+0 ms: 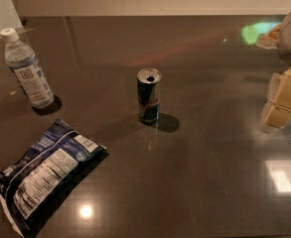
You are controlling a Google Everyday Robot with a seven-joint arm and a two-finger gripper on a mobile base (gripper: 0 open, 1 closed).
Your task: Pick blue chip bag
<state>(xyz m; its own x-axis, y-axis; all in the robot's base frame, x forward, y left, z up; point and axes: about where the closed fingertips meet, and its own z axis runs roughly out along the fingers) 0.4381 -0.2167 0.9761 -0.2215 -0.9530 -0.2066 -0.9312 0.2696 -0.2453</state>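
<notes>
Blue chip bag (40, 175) flat at lower left, hand (281, 102) at right edge, well apart, openness unclear.

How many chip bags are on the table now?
1: the blue chip bag lies front left; the gripper hangs at the right edge. None looks hidden.

Light: dim and warm, coming from above and to the left.
Table (209, 148): dark and glossy, with a round lamp glare near the front, a pale square reflection at right and a green glow far right.
Shadows: short and soft, falling to the right of the can (149, 95), bottle (26, 68) and blue chip bag (40, 175).
Gripper (283, 99): at the right edge, lit pale yellow.
</notes>
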